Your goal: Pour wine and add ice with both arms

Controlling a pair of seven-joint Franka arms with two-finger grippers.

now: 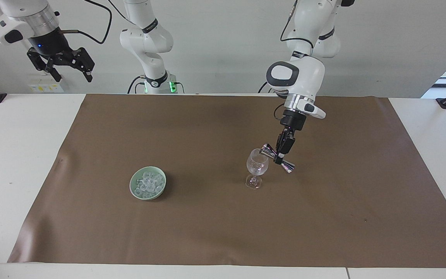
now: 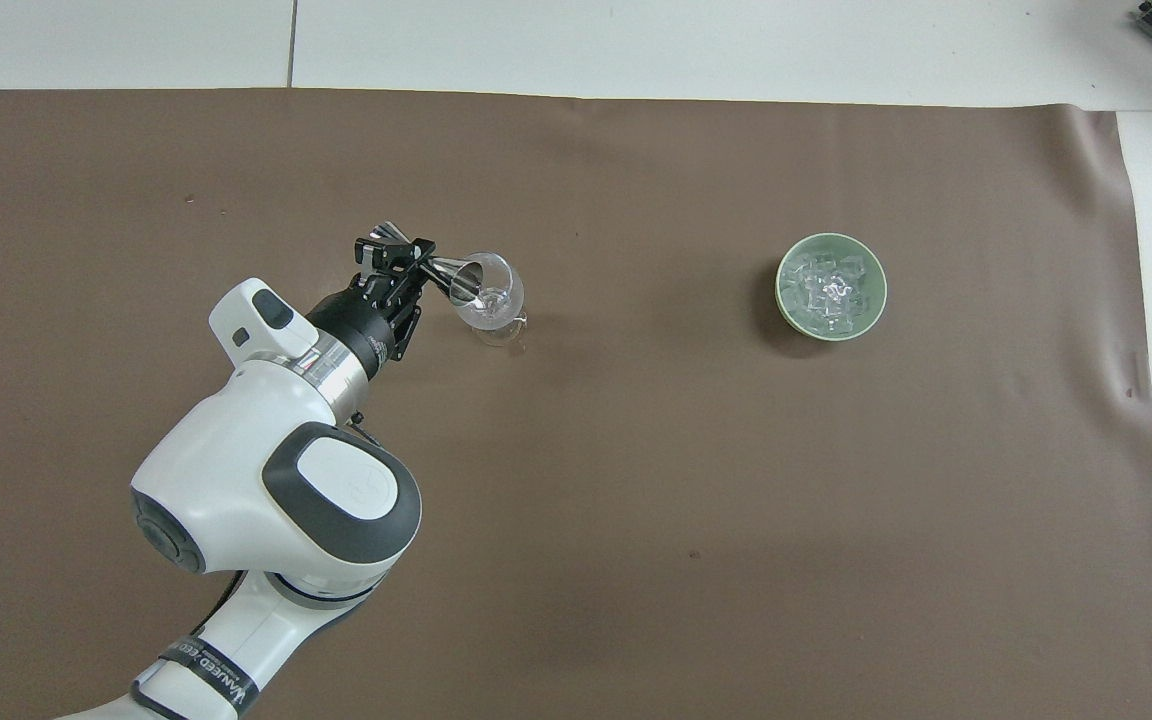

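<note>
A clear stemmed glass (image 1: 257, 166) stands upright on the brown mat, toward the left arm's end; it also shows in the overhead view (image 2: 494, 298). My left gripper (image 1: 279, 156) is shut on the waist of a shiny metal double-cone jigger (image 1: 287, 166). The jigger is tilted with one mouth at the glass's rim, as the overhead view (image 2: 458, 277) also shows, with the left gripper (image 2: 414, 258) beside the glass. The ice (image 1: 148, 182) is heaped in a pale green bowl (image 1: 133, 186) toward the right arm's end. My right gripper (image 1: 72, 73) waits open and empty, high above the table's edge.
The brown mat (image 1: 207, 224) covers most of the white table (image 1: 14, 155). In the overhead view the bowl (image 2: 880, 300) with the ice (image 2: 826, 288) lies well apart from the glass. A black clamp (image 1: 445, 101) sits at the table's corner.
</note>
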